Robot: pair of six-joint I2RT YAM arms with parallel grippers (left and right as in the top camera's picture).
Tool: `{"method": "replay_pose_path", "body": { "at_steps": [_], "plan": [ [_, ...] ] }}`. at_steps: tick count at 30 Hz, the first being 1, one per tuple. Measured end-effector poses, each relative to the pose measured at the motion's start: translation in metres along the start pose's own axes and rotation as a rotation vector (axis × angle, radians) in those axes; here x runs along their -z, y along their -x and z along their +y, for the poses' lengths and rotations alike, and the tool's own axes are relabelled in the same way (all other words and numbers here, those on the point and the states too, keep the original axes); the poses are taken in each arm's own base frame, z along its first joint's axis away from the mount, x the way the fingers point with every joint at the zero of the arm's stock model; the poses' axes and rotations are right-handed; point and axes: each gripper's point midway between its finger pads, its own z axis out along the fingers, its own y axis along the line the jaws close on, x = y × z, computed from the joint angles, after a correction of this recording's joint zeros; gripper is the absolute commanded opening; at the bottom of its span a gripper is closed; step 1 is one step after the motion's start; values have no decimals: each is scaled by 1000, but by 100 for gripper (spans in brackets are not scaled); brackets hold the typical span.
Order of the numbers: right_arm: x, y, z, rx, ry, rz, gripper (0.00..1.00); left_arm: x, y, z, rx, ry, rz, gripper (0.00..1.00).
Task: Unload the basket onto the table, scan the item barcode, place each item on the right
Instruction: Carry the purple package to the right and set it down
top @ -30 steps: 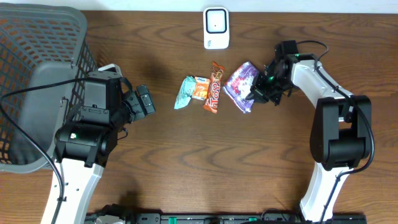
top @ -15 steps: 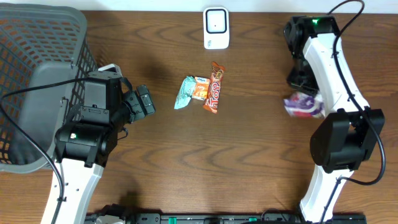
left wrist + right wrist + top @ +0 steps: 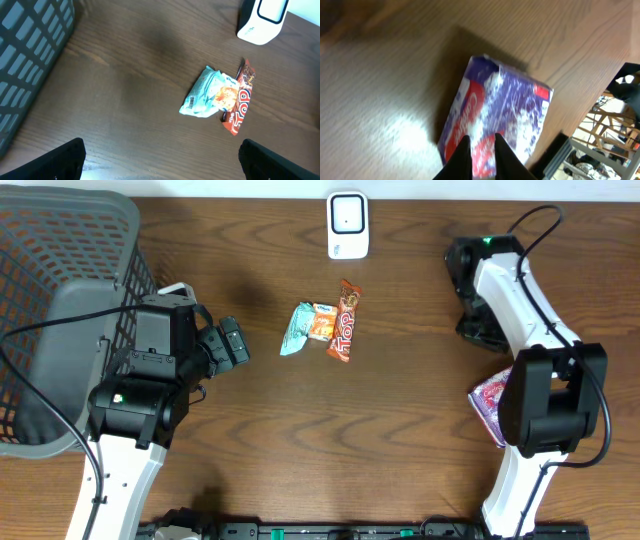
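The worktop is mostly bare wood, with the grey basket well away from the scanner, on my left arm's side. My left claw hangs between the basket and the scanner with its fingers spread wide and nothing in them. I judge that arm to be idle.

The item I'm handling is the purple packet. It is well apart from the scanner on the right arm's side, near the worktop's front-right corner and partly hidden under that arm's elbow. On the right wrist camera the right claw sits directly over the packet with its fingertips drawn close, only a slim gap between them. The view is blurred, so I cannot tell whether they are pinching the wrapper or are just clear of it.

The teal packet and the orange bar lie side by side, touching, near the scanner's front face, and neither claw is on them.

My read is that the purple packet is nowhere near the scanner's window, so it is either already scanned and set aside or not yet presented. The two near the scanner look to be what is left.
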Motion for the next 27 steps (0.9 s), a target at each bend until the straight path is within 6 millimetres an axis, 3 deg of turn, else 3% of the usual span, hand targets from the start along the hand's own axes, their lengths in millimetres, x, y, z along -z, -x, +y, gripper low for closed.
{"method": "replay_pose_path", "body": {
  "at_steps": [1,3,6,8,11,15,19,23,27],
  "plan": [
    [6,0,-1,9,23,15,50,0,0,0,0,0,-1,98],
    [21,4,0,37,81,27,70,0,0,0,0,0,-1,98],
    [35,-1,-7,121,149,87,75,0,0,0,0,0,0,98],
    [34,-10,-12,157,160,142,71,0,0,0,0,0,0,98],
    [21,-20,-15,162,144,199,68,0,0,0,0,0,0,98],
    [2,-34,-24,128,96,279,72,0,0,0,0,0,0,98],
    [-8,-34,-38,61,89,314,76,0,0,0,0,0,0,98],
    [6,-36,-68,-49,113,236,99,0,0,0,0,0,0,98],
    [28,-36,-96,-206,234,66,99,0,0,0,0,0,-1,98]
  ]
}}
